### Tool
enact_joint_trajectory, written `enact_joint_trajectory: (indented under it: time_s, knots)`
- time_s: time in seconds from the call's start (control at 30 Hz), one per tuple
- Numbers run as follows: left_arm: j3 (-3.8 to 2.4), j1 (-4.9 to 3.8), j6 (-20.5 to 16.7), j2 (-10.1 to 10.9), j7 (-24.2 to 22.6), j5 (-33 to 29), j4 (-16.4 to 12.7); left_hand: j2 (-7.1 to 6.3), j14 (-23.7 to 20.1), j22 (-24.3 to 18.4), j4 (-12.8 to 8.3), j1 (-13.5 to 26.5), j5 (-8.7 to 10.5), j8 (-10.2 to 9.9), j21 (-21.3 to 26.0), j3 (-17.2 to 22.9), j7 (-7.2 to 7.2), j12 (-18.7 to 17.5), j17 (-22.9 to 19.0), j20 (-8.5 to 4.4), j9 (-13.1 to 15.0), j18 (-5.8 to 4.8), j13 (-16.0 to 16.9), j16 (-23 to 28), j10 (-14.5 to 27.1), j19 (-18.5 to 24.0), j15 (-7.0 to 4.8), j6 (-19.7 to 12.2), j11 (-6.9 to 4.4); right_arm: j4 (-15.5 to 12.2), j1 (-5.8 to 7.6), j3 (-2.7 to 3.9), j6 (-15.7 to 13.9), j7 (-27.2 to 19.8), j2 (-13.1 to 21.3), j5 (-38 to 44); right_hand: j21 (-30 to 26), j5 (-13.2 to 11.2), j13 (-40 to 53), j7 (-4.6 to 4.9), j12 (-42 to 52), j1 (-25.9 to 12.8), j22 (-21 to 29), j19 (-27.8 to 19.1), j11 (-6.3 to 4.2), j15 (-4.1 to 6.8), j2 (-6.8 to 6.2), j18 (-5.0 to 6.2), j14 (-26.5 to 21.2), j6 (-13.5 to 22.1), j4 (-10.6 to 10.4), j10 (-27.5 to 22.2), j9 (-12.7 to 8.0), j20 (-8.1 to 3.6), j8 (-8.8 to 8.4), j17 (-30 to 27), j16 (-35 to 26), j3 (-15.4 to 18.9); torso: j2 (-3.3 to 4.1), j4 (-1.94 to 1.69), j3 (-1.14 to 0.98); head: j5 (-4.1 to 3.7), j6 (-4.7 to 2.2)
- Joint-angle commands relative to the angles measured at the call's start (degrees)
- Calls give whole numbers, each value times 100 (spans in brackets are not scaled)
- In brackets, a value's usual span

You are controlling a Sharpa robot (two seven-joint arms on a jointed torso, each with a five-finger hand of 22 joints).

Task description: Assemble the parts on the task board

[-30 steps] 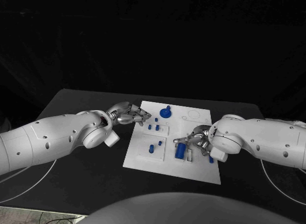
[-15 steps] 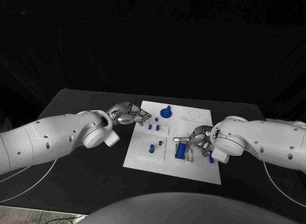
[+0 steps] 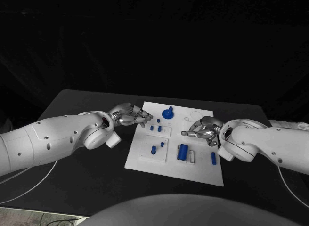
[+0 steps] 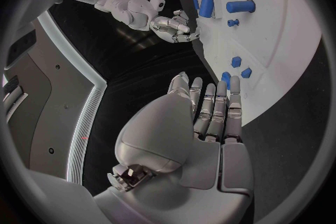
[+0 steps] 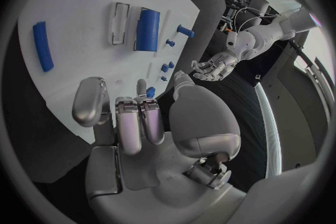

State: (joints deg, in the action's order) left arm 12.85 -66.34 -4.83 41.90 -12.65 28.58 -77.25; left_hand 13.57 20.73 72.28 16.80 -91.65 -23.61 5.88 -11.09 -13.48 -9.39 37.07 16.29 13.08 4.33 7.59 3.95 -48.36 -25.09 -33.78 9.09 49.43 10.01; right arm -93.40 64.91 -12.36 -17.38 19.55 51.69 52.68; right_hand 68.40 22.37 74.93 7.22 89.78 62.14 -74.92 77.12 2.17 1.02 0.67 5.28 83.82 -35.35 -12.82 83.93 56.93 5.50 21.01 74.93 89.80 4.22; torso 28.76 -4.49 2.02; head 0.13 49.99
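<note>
The white task board [image 3: 174, 162] lies mid-table. On it are a blue round knob [image 3: 167, 113], small blue pegs [image 3: 155, 127], a blue peg [image 3: 152, 150], a blue block [image 3: 183, 151] and a thin blue bar [image 3: 214, 158]. My left hand [image 3: 131, 116] hovers at the board's far left edge, fingers straight and empty [image 4: 210, 117]. My right hand [image 3: 202, 129] hangs over the board's right side, just beyond the block and apart from it, fingers curled and holding nothing [image 5: 133, 117]. The right wrist view has the block [image 5: 148, 29] and the bar [image 5: 42, 46] lying free.
A pale clear piece [image 3: 192, 156] sits beside the blue block. Black table [image 3: 80, 160] surrounds the board on all sides. Both white forearms lie low over the table at the board's left and right.
My right hand has drawn back from the blue block toward the board's far right, uncovering the block and the bar. My left hand has stayed put.
</note>
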Motion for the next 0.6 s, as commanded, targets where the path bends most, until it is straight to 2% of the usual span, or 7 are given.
enact_joint_trajectory:
  time_s: [0.03,0.17,0.3,0.37,0.43,0.6]
  knots:
    - [-6,-2,56,12,-63,18,-31,15,-34,8,-5,-41,-40,36,38,3,-34,37,-7,28,8,42,-9,-30,26,0,1,11,3,-266,-51,-4,-954,-849,178,1615,107,454,1507,35,22,328,-883,73,41,-45,-9,-53,618,222,132,607,-205,11,-116,1507,20,-31,4,3,-3,29,1]
    - [-6,2,47,35,-89,23,-37,16,-32,11,-9,-50,-46,39,38,7,-31,40,-10,30,9,43,-9,-35,26,-5,2,11,3,-593,-170,-5,-1288,-1000,417,2538,163,460,1507,63,22,653,-890,78,50,-55,-60,-60,618,664,265,607,-505,21,-299,1507,20,-7,0,14,-7,34,1]
    - [-6,14,36,48,-128,26,-39,18,-31,14,-12,-63,-52,41,38,13,-28,43,-13,32,9,45,-9,-41,27,-10,2,10,4,-805,-383,-6,-1450,-942,553,3276,135,163,1507,119,22,805,-874,32,98,-95,-116,-52,618,1046,285,607,-705,51,-287,1507,20,112,-14,12,4,-6,1]
    - [-6,24,28,51,-155,27,-39,19,-31,16,-13,-71,-56,43,38,17,-27,45,-15,33,9,46,-9,-44,28,-13,2,10,4,-847,-517,-6,-1476,-851,572,3536,118,-172,1507,140,22,798,-866,12,119,-112,-123,-47,618,1098,232,607,-732,67,-178,1507,20,169,-10,7,5,-22,1]
    - [-6,31,23,50,-169,28,-38,20,-30,17,-14,-78,-59,44,37,20,-26,47,-17,34,10,48,-9,-46,28,-16,2,9,4,-854,-613,-6,-1490,-768,569,3659,107,-373,1507,148,22,780,-861,1,128,-121,-132,-43,618,1092,183,607,-729,76,-72,1507,20,197,-15,9,3,-23,1]
    - [-6,47,14,63,-194,28,-50,22,-30,20,-15,-89,-63,45,37,26,-27,50,-19,35,10,50,-9,-50,29,-21,2,7,4,-828,-912,-7,-1499,-447,515,3969,257,-942,1507,163,22,575,-898,102,163,-145,-291,-68,618,1104,-115,607,-591,102,455,1507,20,292,-9,-2,4,-28,1]
